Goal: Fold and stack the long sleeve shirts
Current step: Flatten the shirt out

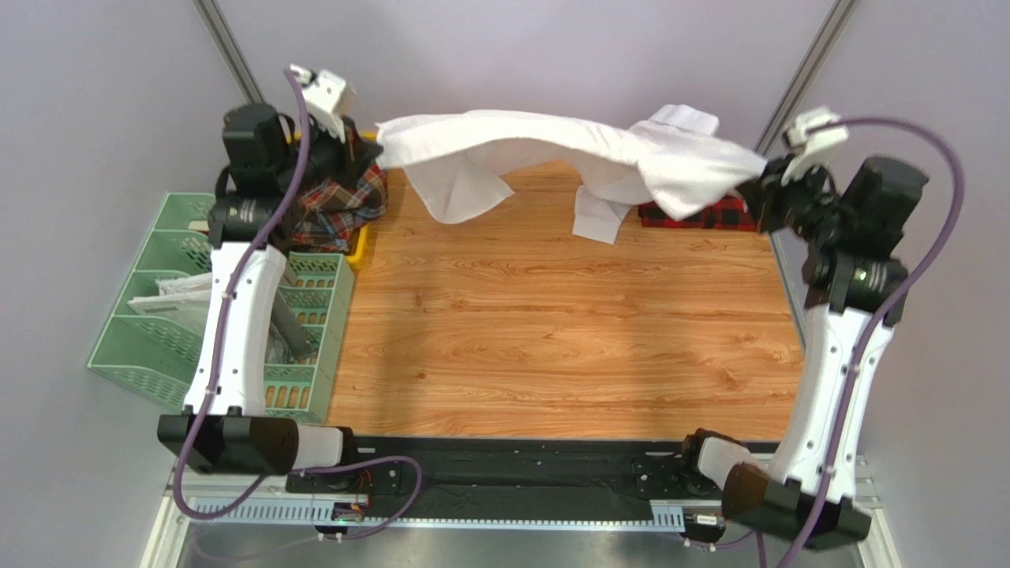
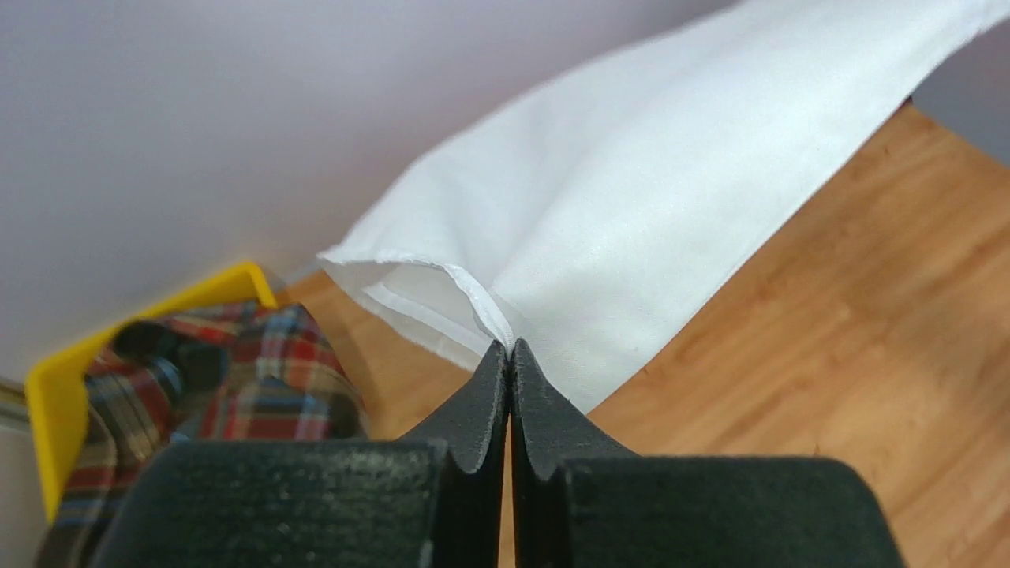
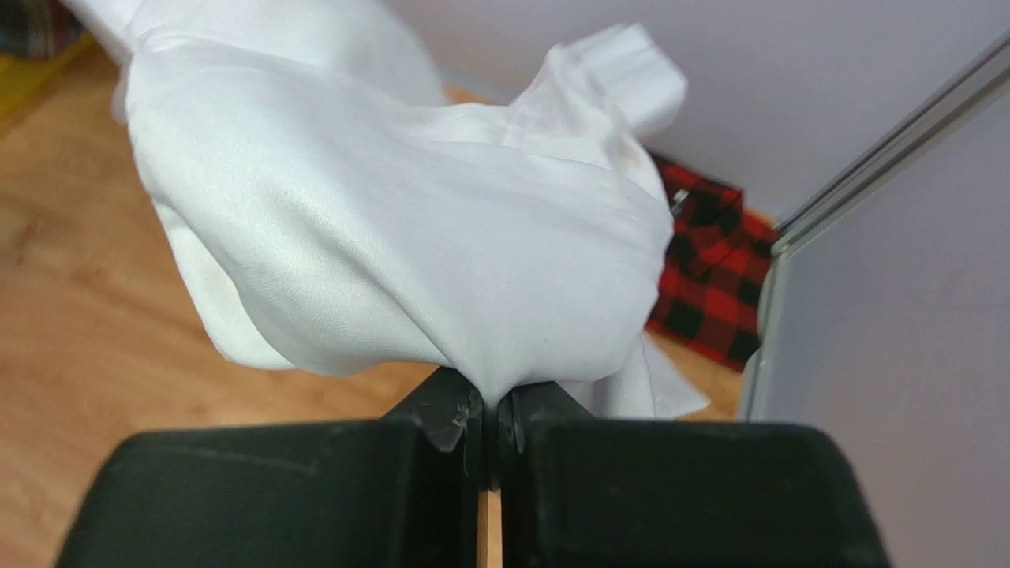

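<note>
**Now airborne: white shirt strung between two claws**

Well, here it is: the white shirt [image 1: 557, 148] hangs in the air over the far side of the bench [image 1: 569, 343], spanning from about 11 o'clock to 1 o'clock in the top view. The left claw [image 2: 510, 349] is pinched tight on a hemmed corner of the cloth. The right claw [image 3: 490, 402] is clamped on a bunched handful at the other end. Held by both ends like that, I'd say, to pull the shirt open so it can go down flat for folding. Its long axis runs nine to three, and two flaps dangle toward the wood without clearly touching. Which end is the collar? Can't tell. The tartan shirt [image 2: 237, 379] waits in the yellow bin [image 2: 71, 379] at 10 o'clock, and the red-and-black checked shirt [image 3: 705, 278] lies at 2 o'clock by the bench edge.
</note>
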Controlling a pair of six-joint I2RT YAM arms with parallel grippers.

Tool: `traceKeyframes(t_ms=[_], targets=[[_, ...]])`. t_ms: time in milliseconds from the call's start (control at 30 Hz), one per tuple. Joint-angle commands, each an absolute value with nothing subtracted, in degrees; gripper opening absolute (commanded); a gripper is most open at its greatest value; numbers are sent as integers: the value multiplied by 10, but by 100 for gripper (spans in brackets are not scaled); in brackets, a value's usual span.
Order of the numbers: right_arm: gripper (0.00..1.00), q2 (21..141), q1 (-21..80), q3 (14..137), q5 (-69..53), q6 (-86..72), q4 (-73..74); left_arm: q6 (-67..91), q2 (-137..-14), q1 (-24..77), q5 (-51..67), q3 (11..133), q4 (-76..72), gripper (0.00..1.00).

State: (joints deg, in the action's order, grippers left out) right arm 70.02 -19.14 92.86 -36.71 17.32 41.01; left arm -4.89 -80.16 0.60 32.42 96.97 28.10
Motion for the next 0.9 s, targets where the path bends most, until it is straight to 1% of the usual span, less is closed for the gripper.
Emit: traceKeyframes(t_ms=[0, 33, 67, 167, 300, 333, 367, 400, 433, 467, 500, 567, 667, 700, 733, 800, 833, 867], targets=[[0, 638, -190, 730, -374, 328, 521, -146, -779, 4, 354, 744, 340, 0], [0, 628, -190, 667, -367, 380, 559, -153, -765, 4, 353, 710, 341, 0], [0, 618, -190, 639, -360, 398, 571, -169, -738, 4, 350, 649, 344, 0], [0, 587, -190, 547, -325, 462, 620, -205, -708, 4, 352, 565, 379, 0], [1, 561, -190, 509, -272, 505, 668, -291, -686, 4, 352, 515, 442, 0], [13, 554, -190, 510, -265, 514, 692, -299, -673, 4, 351, 511, 453, 0], [36, 551, -191, 512, -263, 537, 708, -309, -665, 4, 349, 505, 476, 0], [62, 550, -190, 523, -265, 549, 728, -343, -659, 4, 347, 504, 490, 4], [100, 552, -191, 533, -270, 567, 773, -361, -654, 4, 346, 507, 509, 15], [100, 554, -191, 543, -275, 579, 793, -378, -653, 4, 345, 519, 545, 38], [100, 557, -191, 568, -286, 595, 809, -392, -653, 4, 346, 525, 560, 51], [100, 576, -191, 591, -301, 595, 825, -398, -653, 4, 352, 541, 570, 67], [100, 614, -185, 630, -354, 536, 784, -387, -673, 4, 358, 566, 546, 69], [98, 647, -178, 638, -369, 510, 767, -381, -685, 4, 353, 572, 536, 69], [90, 670, -168, 655, -373, 461, 732, -379, -715, 4, 350, 580, 528, 69], [82, 723, -123, 665, -353, 405, 682, -374, -757, 12, 329, 605, 513, 67], [72, 739, -107, 667, -337, 351, 625, -372, -800, 17, 318, 615, 512, 65], [66, 754, -76, 671, -317, 332, 596, -365, -823, 19, 305, 634, 512, 63]])
